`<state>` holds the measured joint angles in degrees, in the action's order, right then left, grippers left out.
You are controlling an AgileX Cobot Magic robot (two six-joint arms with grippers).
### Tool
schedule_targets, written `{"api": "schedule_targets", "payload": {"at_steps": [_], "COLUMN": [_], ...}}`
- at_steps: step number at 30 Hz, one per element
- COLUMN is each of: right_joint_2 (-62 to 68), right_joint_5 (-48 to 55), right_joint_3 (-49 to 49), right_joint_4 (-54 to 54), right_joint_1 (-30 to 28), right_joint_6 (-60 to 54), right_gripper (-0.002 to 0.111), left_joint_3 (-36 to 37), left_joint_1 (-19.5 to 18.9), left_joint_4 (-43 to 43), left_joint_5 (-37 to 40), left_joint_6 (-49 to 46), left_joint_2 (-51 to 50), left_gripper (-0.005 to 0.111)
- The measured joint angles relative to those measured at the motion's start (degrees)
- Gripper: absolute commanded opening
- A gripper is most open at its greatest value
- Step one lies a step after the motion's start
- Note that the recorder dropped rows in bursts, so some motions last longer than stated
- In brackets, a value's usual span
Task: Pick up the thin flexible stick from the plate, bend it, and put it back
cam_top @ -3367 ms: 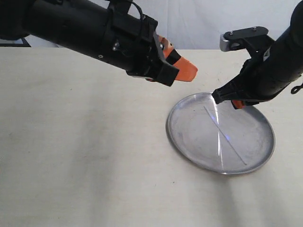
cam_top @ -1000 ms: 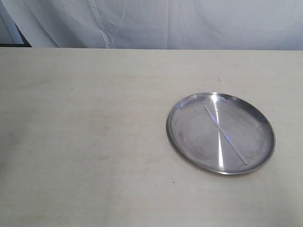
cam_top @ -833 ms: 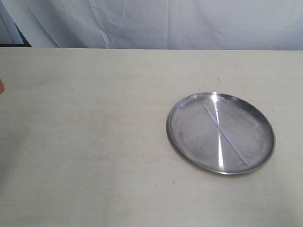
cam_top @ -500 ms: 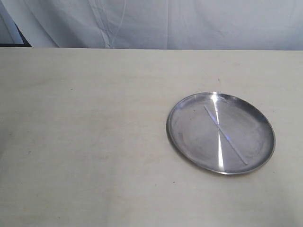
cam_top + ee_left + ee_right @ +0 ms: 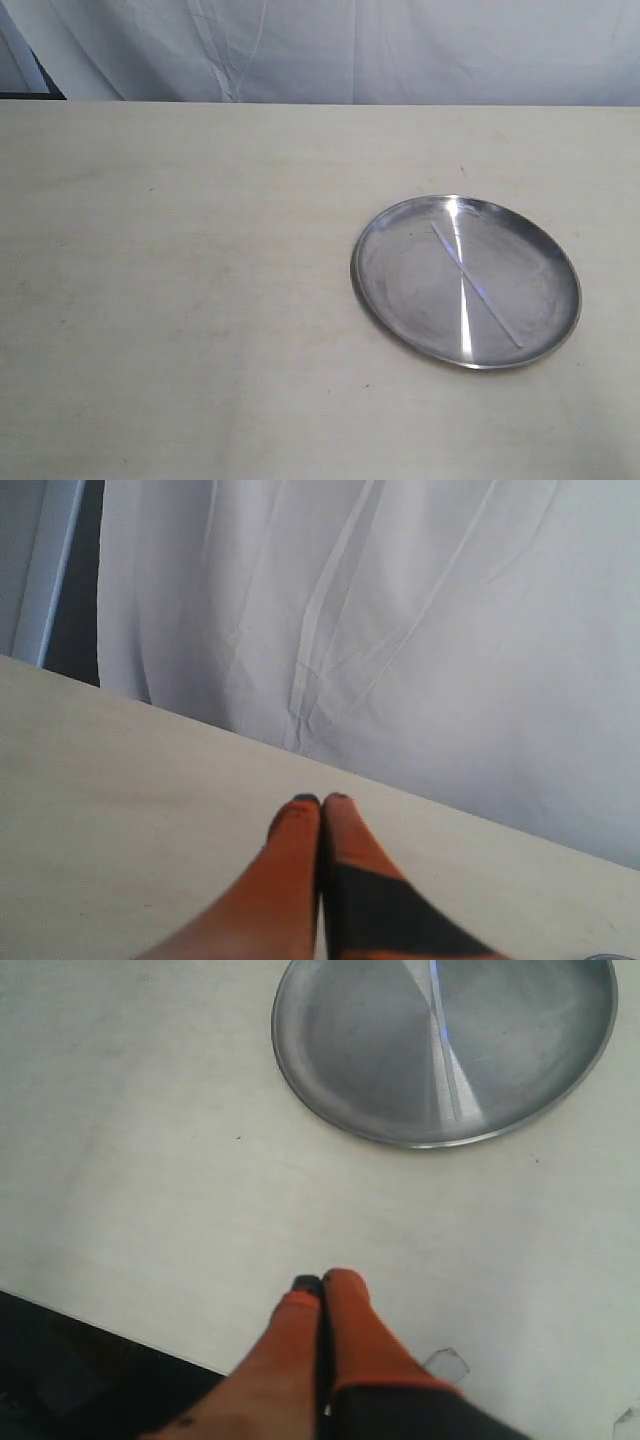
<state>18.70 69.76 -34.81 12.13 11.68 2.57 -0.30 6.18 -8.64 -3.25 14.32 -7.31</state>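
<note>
The plate [image 5: 365, 300] sits right of centre in the exterior view, on the pale table [image 5: 200, 300]. The stick [image 5: 478, 288] lies flat in it, running from the upper left of the dish to its lower right. It looks straight, and it crosses a bright upright streak of glare that should not be mistaken for it. Nothing touches the stick, and no arm shows anywhere in that view. The left gripper [image 5: 321, 800] has its orange fingers pressed together with nothing between them. It points over bare table toward the white cloth [image 5: 400, 50] behind, and the plate is barely in its camera's sight. The right gripper [image 5: 320, 1280] is likewise clenched on nothing, well apart from the plate [image 5: 300, 1070] that its camera sees. In that wrist view I cannot make out the stick with any certainty among the reflections. As a judgement, the scene fits either end of the task: picking up, bending and returning are all yet to come, or all are finished. The straight, resting stick and the empty grippers do not settle which.
</note>
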Motion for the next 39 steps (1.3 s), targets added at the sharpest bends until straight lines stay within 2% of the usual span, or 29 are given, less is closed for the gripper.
{"api": "schedule_targets", "payload": {"at_steps": [27, 28, 30, 34, 35, 37, 39], "right_joint_2": [0.00, 0.00, 0.00, -0.15, -1.02, -4.80, -8.08], "right_joint_5": [-0.87, -4.44, -25.86, -46.42, -50.00, -59.24, -64.61], "right_joint_3": [0.00, 0.00, 0.00, 0.87, 3.51, 16.12, 23.65], "right_joint_4": [-2.35, -2.91, -3.34, -3.59, -3.59, -3.98, -4.07], "right_joint_1": [0.00, 0.00, 0.00, -0.67, -1.84, -5.72, -6.94], "right_joint_6": [0.00, 0.00, -0.58, -5.48, -7.27, -9.13, -9.31], "right_gripper": [0.000, 0.000, 0.000, 0.000, 0.000, 0.000, 0.000], "left_joint_3": [0.00, 0.00, 0.00, 0.00, 0.00, 0.00, 0.00], "left_joint_1": [-0.14, -0.14, -0.14, -0.14, -0.14, -0.14, -0.14], "left_joint_4": [0.56, 0.56, 0.56, 0.56, 0.56, 0.56, 0.56], "left_joint_5": [2.47, 2.47, 2.47, 2.47, 2.47, 2.47, 2.47], "left_joint_6": [0.00, 0.00, 0.00, 0.00, 0.00, 0.00, 0.00], "left_joint_2": [1.88, 1.88, 1.88, 1.88, 1.88, 1.88, 1.88], "left_gripper": [0.000, 0.000, 0.000, 0.000, 0.000, 0.000, 0.000]}}
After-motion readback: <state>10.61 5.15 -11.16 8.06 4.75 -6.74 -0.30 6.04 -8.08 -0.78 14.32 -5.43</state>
